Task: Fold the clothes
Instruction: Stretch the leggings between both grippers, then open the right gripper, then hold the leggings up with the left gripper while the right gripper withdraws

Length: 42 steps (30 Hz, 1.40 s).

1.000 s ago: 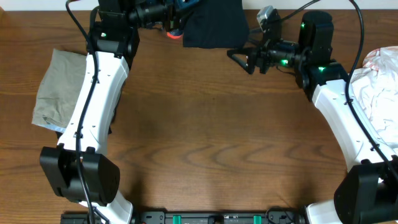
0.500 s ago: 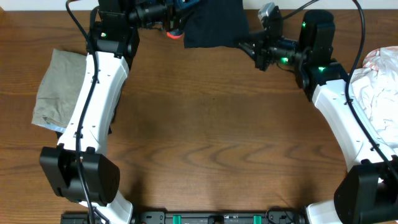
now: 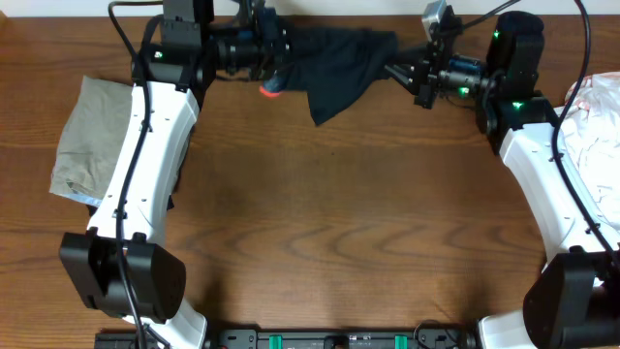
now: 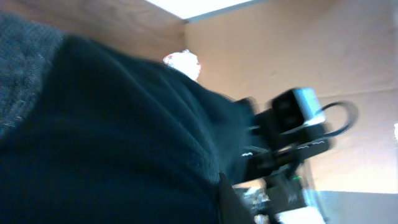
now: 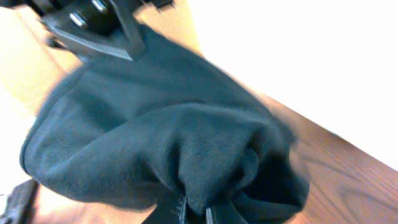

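Wood tabletop (image 3: 320, 213), black garment (image 3: 334, 73) strung between left tool (image 3: 281, 60), right tool (image 3: 392, 70)

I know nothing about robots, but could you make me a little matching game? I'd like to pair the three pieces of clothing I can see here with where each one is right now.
Things:
A. black garment
B. khaki-grey garment
C. white garment

Places:
1. bunched up at the right edge of the table
2. held between the left gripper and the right gripper, at the far edge
3. lying flat on the left side

Pairs: A-2, B-3, C-1
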Tool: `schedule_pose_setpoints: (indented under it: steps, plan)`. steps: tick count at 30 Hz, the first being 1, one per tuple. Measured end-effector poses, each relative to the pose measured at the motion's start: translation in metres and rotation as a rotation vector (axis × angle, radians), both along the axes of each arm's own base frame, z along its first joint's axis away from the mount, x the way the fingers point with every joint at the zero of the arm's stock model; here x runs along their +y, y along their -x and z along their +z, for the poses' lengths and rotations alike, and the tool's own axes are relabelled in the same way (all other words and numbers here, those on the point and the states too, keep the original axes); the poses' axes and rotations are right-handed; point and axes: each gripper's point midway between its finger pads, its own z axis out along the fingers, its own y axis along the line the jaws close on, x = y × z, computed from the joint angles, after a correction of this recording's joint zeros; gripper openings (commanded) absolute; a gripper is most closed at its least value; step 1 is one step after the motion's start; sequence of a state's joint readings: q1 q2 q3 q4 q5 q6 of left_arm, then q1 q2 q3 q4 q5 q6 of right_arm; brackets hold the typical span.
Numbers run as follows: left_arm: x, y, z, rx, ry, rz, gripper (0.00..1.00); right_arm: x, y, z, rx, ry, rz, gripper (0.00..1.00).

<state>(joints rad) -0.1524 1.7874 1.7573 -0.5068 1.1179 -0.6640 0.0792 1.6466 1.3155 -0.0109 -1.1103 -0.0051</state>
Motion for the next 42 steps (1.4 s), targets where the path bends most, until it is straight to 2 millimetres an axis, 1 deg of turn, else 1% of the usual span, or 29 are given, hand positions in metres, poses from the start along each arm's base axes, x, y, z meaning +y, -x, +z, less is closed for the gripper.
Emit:
schedule_pose_setpoints:
  steps: [2,3,6,10,15,17,21,23,25,29,32,37,42]
  plan:
    - [0.003,0.001,-0.010,-0.028,-0.049,0.001,0.06,0.002,0.007,0.002,0.010,-0.017,0.042,0.09]
    - [0.005,0.001,-0.014,-0.045,-0.080,0.005,0.06,0.003,0.011,0.003,0.014,-0.026,0.065,0.11]
    - [0.012,-0.002,-0.027,-0.083,-0.161,0.025,0.06,0.006,0.021,0.006,0.022,-0.048,0.123,0.14]
    - [0.021,-0.010,-0.040,-0.133,-0.261,0.062,0.06,0.009,0.035,0.006,0.073,-0.076,0.196,0.13]
    - [0.030,-0.019,-0.046,-0.177,-0.333,0.099,0.06,0.009,0.046,-0.006,0.204,-0.089,0.213,0.12]
    - [0.032,-0.022,-0.048,-0.188,-0.353,0.110,0.06,0.009,0.048,-0.011,0.245,-0.088,0.210,0.18]
    - [0.040,-0.026,-0.050,-0.220,-0.385,0.119,0.06,0.007,0.051,-0.024,0.335,-0.069,0.178,0.20]
    - [0.048,-0.029,-0.051,-0.245,-0.407,0.126,0.06,0.006,0.052,-0.033,0.378,-0.052,0.155,0.20]
    - [0.061,-0.035,-0.051,-0.278,-0.436,0.138,0.06,0.005,0.054,-0.039,0.402,-0.037,0.142,0.20]
    - [0.085,-0.044,-0.055,-0.341,-0.512,0.162,0.06,0.003,0.057,-0.046,0.426,-0.018,0.133,0.20]
    - [0.094,-0.048,-0.058,-0.391,-0.578,0.158,0.06,0.002,0.058,-0.050,0.443,-0.004,0.122,0.19]
    - [0.109,-0.055,-0.074,-0.449,-0.728,0.143,0.06,0.001,0.060,-0.057,0.465,0.017,0.107,0.19]
    - [0.142,-0.067,-0.089,-0.466,-0.891,0.173,0.06,-0.001,0.059,-0.063,0.477,0.042,0.086,0.19]
